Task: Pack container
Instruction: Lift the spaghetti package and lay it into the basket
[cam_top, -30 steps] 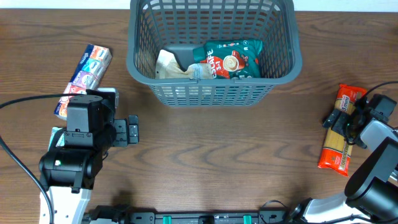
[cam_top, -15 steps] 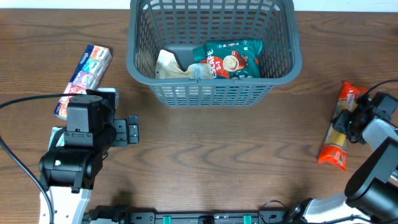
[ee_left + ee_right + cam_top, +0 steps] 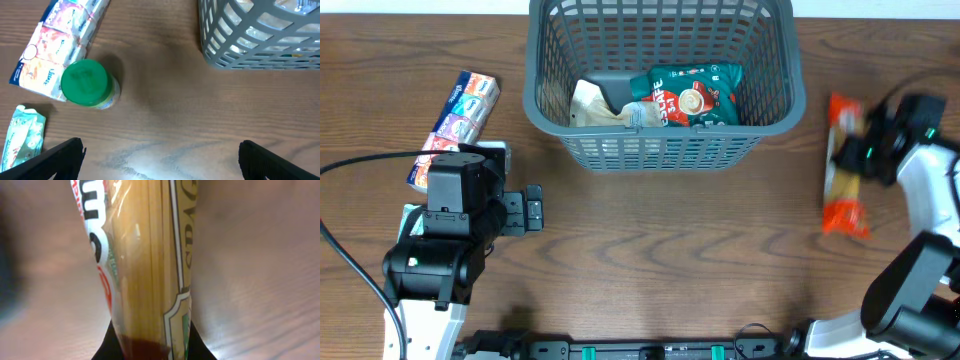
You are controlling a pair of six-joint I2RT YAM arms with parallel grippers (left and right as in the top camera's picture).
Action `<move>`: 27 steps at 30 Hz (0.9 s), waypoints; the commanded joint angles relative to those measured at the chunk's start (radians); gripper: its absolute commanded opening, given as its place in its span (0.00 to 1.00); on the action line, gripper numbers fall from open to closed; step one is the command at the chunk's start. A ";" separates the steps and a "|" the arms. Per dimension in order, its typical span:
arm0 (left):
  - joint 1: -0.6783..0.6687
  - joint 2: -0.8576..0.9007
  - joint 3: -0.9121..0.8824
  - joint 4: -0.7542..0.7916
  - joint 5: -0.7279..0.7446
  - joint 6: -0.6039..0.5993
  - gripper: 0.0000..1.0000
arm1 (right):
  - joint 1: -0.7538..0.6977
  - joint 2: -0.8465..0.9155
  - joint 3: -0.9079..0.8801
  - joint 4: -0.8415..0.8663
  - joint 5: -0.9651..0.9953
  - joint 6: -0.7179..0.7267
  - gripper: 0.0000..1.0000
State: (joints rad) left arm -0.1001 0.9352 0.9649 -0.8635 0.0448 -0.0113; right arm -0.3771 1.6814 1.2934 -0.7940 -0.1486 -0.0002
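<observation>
container: large dark grey slotted plastic basket (image 3: 660, 150), far edge centre of surface, teal pouch (image 3: 692, 95) inside | right tool (image 3: 865, 152): clamped on clear-and-orange spaghetti packet (image 3: 842, 170), blurred, near right edge, beside basket, not touching | left tool (image 3: 160, 155): jaws wide, empty, near-left corner, green-lidded jar (image 3: 89, 83) nearby

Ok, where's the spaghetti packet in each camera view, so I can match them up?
Overhead: the spaghetti packet is blurred, at the right, to the right of the basket.
Left wrist: not in it; only a corner of the basket shows, top right.
Right wrist: it fills the middle, running top to bottom.
Shared landmark: the brown wooden table, seen in all three.
</observation>
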 commanded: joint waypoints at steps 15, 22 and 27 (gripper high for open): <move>-0.002 -0.002 0.021 -0.011 -0.012 -0.008 0.99 | 0.383 -0.105 0.908 -0.333 -0.259 -0.621 0.01; -0.002 -0.002 0.021 -0.011 -0.012 -0.008 0.99 | 0.583 -0.054 0.907 -0.199 -0.233 -0.922 0.01; -0.002 -0.002 0.021 -0.011 -0.012 -0.008 0.99 | 0.686 0.049 0.907 -0.131 -0.232 -0.966 0.01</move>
State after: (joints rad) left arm -0.1001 0.9352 0.9653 -0.8715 0.0448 -0.0113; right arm 0.2657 1.6878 2.1666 -0.9520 -0.3672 -0.8745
